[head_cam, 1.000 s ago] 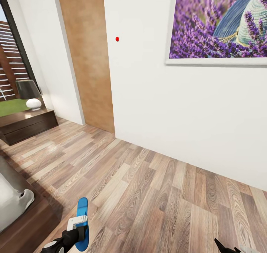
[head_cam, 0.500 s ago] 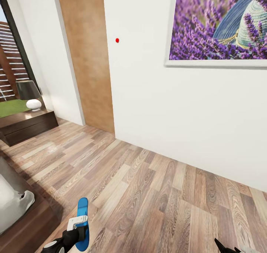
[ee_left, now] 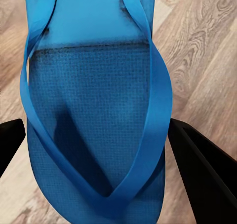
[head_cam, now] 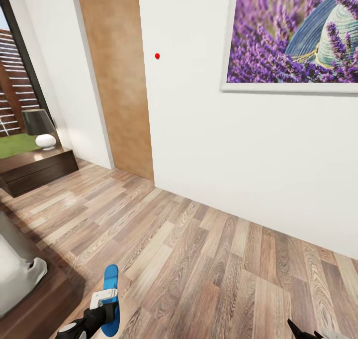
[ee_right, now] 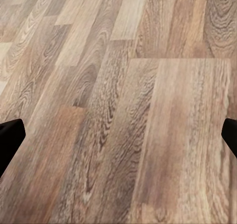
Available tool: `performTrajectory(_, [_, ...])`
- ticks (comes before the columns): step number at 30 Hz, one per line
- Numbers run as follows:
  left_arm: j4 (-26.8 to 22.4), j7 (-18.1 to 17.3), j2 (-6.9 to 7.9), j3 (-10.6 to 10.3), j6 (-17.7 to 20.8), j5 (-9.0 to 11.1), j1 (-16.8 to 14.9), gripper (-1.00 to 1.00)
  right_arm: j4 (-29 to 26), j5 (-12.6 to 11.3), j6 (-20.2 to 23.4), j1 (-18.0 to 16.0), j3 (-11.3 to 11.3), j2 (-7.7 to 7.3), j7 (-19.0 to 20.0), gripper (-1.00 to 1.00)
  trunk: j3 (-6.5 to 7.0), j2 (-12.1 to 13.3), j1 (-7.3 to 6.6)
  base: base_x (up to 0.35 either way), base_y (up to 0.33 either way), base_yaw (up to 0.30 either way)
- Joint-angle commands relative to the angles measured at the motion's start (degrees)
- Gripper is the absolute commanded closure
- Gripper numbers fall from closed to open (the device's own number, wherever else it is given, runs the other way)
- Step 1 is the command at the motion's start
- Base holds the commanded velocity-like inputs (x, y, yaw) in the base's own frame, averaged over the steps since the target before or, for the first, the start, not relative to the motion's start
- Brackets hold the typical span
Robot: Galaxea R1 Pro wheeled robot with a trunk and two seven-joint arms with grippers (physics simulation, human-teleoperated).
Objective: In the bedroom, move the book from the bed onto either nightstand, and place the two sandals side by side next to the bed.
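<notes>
Sandal [ee_left: 94, 130]: flat blue textured sole, smooth thong straps, clamped by the left gripper [ee_left: 96, 150].
Right gripper [ee_right: 118, 135]: fingers spread apart over the grained plank floor [ee_right: 123, 110].

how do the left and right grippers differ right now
The left gripper has its fingers on either side of a blue sandal, which looks held; the right gripper is wide open with bare wood floor between its fingers. Both have black fingers.

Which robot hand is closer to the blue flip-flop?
Left. The left gripper has its fingers on either side of the blue flip-flop, holding it. The right gripper is far off to the side, over bare wood floor.
</notes>
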Motion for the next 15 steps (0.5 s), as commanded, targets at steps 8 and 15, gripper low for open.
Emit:
performTrajectory(8, [-0.04, -0.25, -0.02, 0.16, 0.43, 0.49, -0.01, 1.0, 0.1, -0.19, -0.02, -0.05, -0.14, 0.0, 0.42, -1.0, 0.31, 0.79, -0.45, 0.0, 0.0, 0.0])
performTrajectory(15, [-0.05, -0.25, -0.02, 0.17, 0.45, 0.49, -0.01, 1.0, 0.1, -0.16, -0.02, -0.05, -0.13, 0.0, 0.42, -1.0, -0.05, 0.79, -0.45, 0.0, 0.0, 0.0])
